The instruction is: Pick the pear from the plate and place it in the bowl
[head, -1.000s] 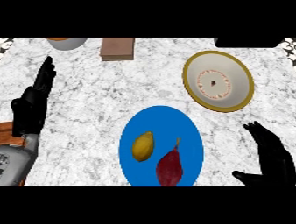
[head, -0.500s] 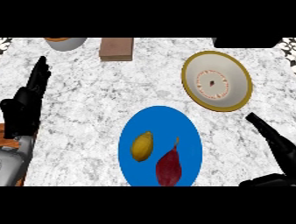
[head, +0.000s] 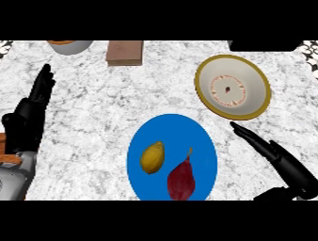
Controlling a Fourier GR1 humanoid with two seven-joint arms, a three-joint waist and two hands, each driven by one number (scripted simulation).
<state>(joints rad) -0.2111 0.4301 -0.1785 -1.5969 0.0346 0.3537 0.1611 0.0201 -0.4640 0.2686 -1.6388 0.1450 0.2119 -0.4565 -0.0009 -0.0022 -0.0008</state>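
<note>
Right hand (head: 281,158) (fingers straight) points toward bowl (head: 232,89).

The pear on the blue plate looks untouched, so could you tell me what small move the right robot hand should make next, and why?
Probably swing the right robot hand left over the blue plate toward the dark red pear. Its fingers are straight and point toward the bowl, clear of the plate's right rim, and hold nothing. The pear lies on the plate's right half, with a lemon on its far side from the hand, so come from above.
</note>
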